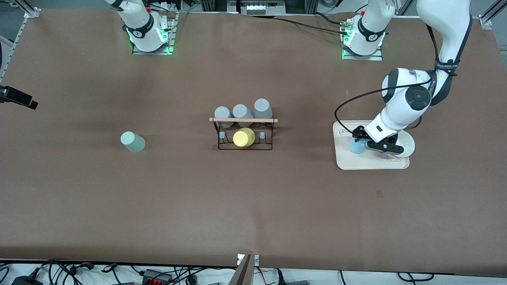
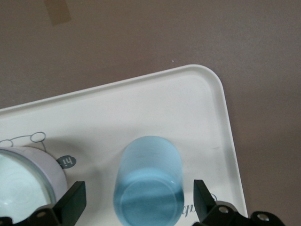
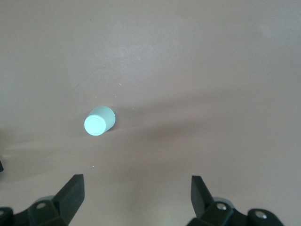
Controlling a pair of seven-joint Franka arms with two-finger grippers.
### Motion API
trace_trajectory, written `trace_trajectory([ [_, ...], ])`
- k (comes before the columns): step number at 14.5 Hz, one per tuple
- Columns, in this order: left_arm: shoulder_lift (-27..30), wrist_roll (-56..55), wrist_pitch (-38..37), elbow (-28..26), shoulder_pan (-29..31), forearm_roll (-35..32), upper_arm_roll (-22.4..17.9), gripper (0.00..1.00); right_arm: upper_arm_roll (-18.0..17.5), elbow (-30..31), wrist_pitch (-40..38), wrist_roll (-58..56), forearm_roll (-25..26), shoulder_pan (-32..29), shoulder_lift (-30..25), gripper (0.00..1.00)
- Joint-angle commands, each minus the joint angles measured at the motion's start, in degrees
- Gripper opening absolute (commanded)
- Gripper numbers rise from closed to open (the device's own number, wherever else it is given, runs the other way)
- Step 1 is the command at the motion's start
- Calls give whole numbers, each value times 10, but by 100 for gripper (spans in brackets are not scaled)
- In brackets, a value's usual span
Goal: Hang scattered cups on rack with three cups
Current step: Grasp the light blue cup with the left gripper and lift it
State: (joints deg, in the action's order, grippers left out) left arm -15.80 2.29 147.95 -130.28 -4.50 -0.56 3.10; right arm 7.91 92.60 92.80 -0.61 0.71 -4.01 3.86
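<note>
The light blue cup (image 1: 356,147) stands on the cream tray (image 1: 343,160) toward the left arm's end of the table. My left gripper (image 1: 366,141) is low over the tray, open, with one finger on each side of the blue cup (image 2: 149,181) and a gap on both sides (image 2: 138,197). The pale mint cup (image 1: 132,141) stands alone on the table toward the right arm's end. My right gripper (image 3: 137,188) is open and empty, high above the table, with the mint cup (image 3: 99,121) far below it. The black wire rack (image 1: 243,147) with its wooden rod (image 1: 243,120) stands mid-table.
Three grey cups (image 1: 241,112) hang on the rack's side farther from the front camera, and a yellow cup (image 1: 243,137) on its nearer side. A white bowl (image 1: 408,145) sits on the tray beside the blue cup; it also shows in the left wrist view (image 2: 28,172).
</note>
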Motion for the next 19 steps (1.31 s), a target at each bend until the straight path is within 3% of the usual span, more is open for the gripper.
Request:
trace_trajectory([
  [1,0,-3,8,-3,-5,10,2,100,-2,-3,-6,-5,8,1,-2,100],
  [3,-6,-2,8,-3,-6,10,1,100,-2,-3,-6,-5,8,1,-2,100],
  [7,-9,-3,6,-2,-3,10,2,50,-2,-3,-6,-5,8,1,-2,100],
  [9,-7,-4,2,0,-3,10,2,36,-2,-3,-6,-5,8,1,-2,100],
  [12,21,-3,-10,21,-5,10,2,34,-2,-3,-6,-5,8,1,-2,100],
  [14,43,0,-84,74,-13,8,11,34,-2,-3,-6,-5,8,1,-2,100],
  [16,39,-18,-197,179,-21,9,51,34,-2,-3,-6,-5,8,1,-2,100],
  [19,-7,-68,-322,342,-65,8,59,34,-2,-2,-6,-5,8,1,-2,100],
])
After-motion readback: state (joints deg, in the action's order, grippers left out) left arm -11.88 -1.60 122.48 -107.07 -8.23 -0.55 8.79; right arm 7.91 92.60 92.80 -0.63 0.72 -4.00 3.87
